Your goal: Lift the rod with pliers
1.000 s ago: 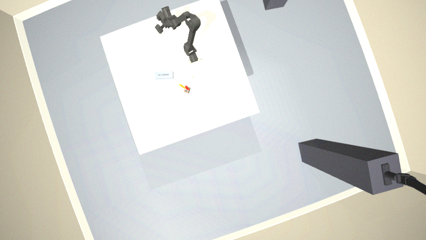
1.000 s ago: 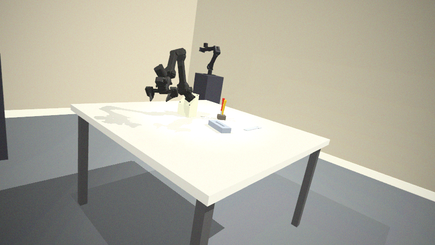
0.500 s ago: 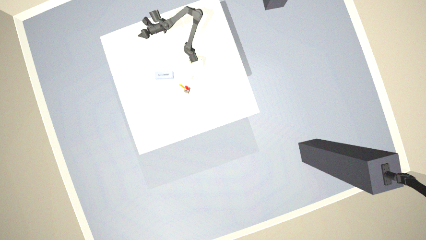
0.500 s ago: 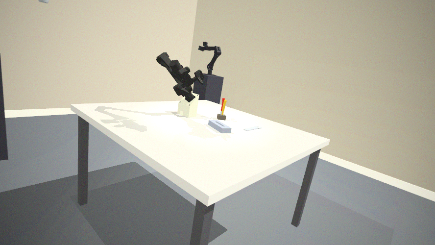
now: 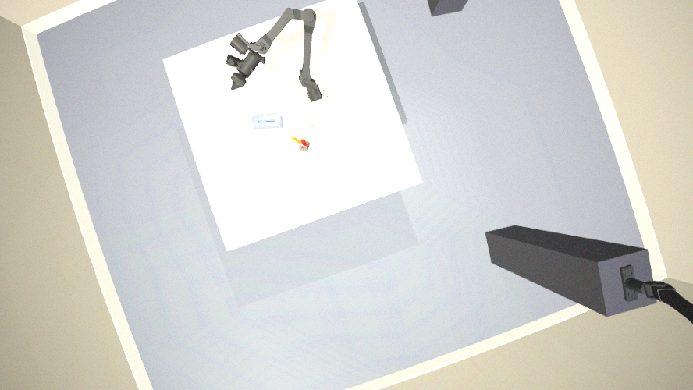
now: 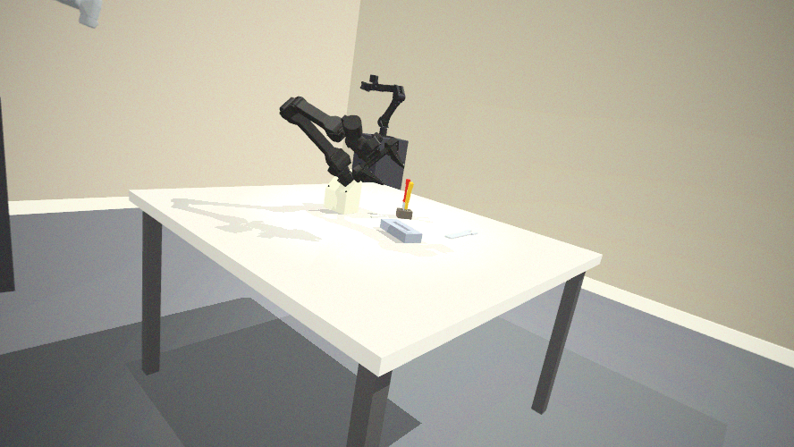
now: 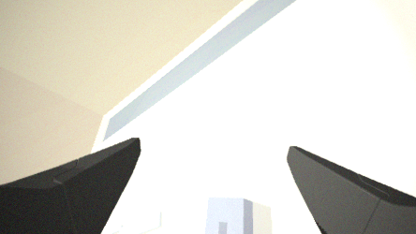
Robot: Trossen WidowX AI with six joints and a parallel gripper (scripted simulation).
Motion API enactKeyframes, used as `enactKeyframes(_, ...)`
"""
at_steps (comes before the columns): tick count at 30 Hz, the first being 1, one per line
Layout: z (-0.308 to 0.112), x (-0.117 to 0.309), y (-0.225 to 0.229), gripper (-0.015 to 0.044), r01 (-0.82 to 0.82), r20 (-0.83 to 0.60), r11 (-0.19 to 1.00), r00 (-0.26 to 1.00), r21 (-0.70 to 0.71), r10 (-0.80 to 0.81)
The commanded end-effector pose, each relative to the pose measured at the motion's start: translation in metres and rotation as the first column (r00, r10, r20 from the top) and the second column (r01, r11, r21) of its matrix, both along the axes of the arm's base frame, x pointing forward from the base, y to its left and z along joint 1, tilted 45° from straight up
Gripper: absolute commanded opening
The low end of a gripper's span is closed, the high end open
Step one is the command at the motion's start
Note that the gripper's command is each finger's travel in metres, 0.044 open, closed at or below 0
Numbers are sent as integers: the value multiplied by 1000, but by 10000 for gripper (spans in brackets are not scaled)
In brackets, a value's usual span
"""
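A white table (image 5: pixel 310 164) (image 6: pixel 355 277) (image 7: pixel 337 94) is standing in a beige-walled room. Above it, the released gripper (image 5: pixel 231 75) (image 6: pixel 392 172) (image 7: pixel 215 148) is hanging with fingers spread, holding nothing. In the exterior view, the red-and-yellow-handled pliers (image 5: pixel 302 141) (image 6: pixel 405 193) are standing upright in the brown holster (image 5: pixel 303 148) (image 6: pixel 403 214), beyond the pale-blue channel block (image 5: pixel 267 124) (image 6: pixel 401 232) (image 7: pixel 226 212) on the near side.

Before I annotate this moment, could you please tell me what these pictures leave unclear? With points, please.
Pliers' jaws: hidden inside brown holster (image 5: pixel 303 148) (image 6: pixel 404 214), exterior view.
Rod: too small to distinguish inside pale blue channel block (image 5: pixel 267 125) (image 6: pixel 401 231) (image 7: pixel 226 212), top view.
Block's near end: cut off by wrist view's bottom edge.
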State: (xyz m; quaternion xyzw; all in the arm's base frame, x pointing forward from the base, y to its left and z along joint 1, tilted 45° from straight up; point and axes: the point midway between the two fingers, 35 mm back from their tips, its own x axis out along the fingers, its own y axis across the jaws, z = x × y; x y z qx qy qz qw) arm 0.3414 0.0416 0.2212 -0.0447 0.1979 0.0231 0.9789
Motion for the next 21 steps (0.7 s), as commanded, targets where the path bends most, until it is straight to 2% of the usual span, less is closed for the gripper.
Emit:
enactKeyframes(1, -73, -11, 28, 440, -82, -314, 986, 949, -148, 31)
enactKeyframes(6, -145, -52, 51, 440, -291, -639, 884, 769, -365, -11)
enactKeyframes(10, -181, -95, 55, 440, -531, -799, 679, 584, -507, -140)
enactKeyframes(14, -193, -130, 52, 440, -756, -832, 359, 446, -547, -329)
enactKeyframes(15, -193, -134, 51, 440, -780, -828, 311, 434, -543, -356)
enactKeyframes(21, -193, -135, 51, 440, -787, -826, 295, 431, -541, -365)
